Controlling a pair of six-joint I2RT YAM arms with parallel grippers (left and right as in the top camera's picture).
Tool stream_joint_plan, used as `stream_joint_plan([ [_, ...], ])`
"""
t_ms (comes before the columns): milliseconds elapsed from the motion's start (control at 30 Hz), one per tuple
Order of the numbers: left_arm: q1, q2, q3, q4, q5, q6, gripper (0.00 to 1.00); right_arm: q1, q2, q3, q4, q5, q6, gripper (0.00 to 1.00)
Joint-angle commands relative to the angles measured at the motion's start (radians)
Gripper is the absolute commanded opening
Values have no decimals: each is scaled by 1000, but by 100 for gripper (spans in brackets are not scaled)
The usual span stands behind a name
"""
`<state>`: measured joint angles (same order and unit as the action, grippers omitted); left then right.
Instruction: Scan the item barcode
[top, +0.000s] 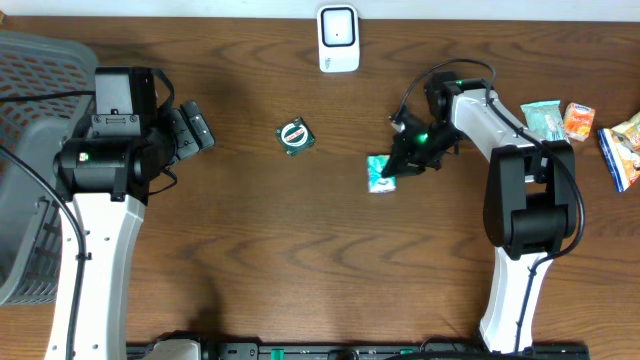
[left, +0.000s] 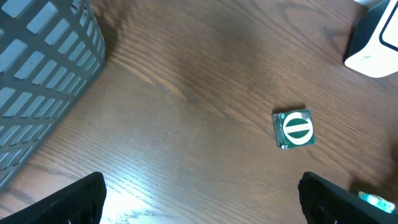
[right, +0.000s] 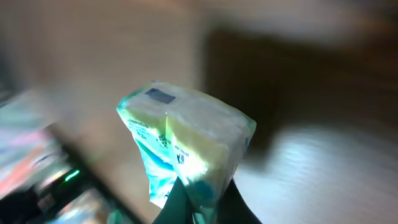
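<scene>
Right gripper clamped on the teal-and-white soft plastic packet, right of table centre.

The teal-and-white soft plastic packet (top: 381, 172) is in front of and slightly right of the white upright scanner unit (top: 338, 38), well apart from it. The right gripper (top: 400, 160) is closed on one end of the packet, and the right wrist view shows the jaws pinching that end. The packet is held clear of the dark brown wooden table (top: 300, 250). A small square green-and-white sachet (top: 295, 136) lies flat on the table, left of the packet. The left gripper (top: 192, 128) is above the table near the grey slatted plastic basket (top: 25, 150), jaws spread wide, holding nothing. Several colourful snack packets (top: 580, 125) lie at the right edge.
</scene>
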<state>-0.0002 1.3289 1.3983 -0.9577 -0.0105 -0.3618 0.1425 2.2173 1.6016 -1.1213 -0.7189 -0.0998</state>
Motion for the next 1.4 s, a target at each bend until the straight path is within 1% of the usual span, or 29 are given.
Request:
stream_joint_plan([
  [0, 5, 1, 0, 0, -17, 6, 98, -21, -10, 24, -39, -419, -243, 1],
  [33, 5, 1, 0, 0, -17, 6, 97, -39, -16, 29, -54, -540, -299, 1],
  [67, 5, 1, 0, 0, -17, 6, 98, -49, -20, 29, -57, -587, -306, 1],
  [133, 5, 1, 0, 0, -17, 6, 98, -66, -21, 29, -57, -656, -326, 1],
  [333, 5, 1, 0, 0, -17, 6, 98, -78, -21, 29, -56, -833, -449, 1],
  [967, 5, 1, 0, 0, -17, 6, 98, -68, -21, 51, -38, -837, -455, 1],
  [1067, 5, 1, 0, 0, -17, 6, 98, -47, -21, 51, -31, -761, -455, 1],
  [1133, 5, 1, 0, 0, -17, 6, 98, -16, -21, 51, -3, -650, -433, 1],
  [1200, 5, 1, 0, 0, -17, 6, 98, 21, -21, 54, 68, -447, -296, 2],
  [1233, 5, 1, 0, 0, -17, 6, 98, 49, -22, 64, 115, -237, -146, 2],
  [1267, 5, 1, 0, 0, -17, 6, 98, 64, -22, 73, 128, -119, -80, 1],
  [1300, 5, 1, 0, 0, -17, 6, 98, 83, -22, 90, 134, 23, -21, 1],
  [1333, 5, 1, 0, 0, -17, 6, 98, 104, -22, 115, 129, 156, 4, 1],
  [1367, 5, 1, 0, 0, -17, 6, 98, 119, -22, 140, 121, 242, 6, 1],
])
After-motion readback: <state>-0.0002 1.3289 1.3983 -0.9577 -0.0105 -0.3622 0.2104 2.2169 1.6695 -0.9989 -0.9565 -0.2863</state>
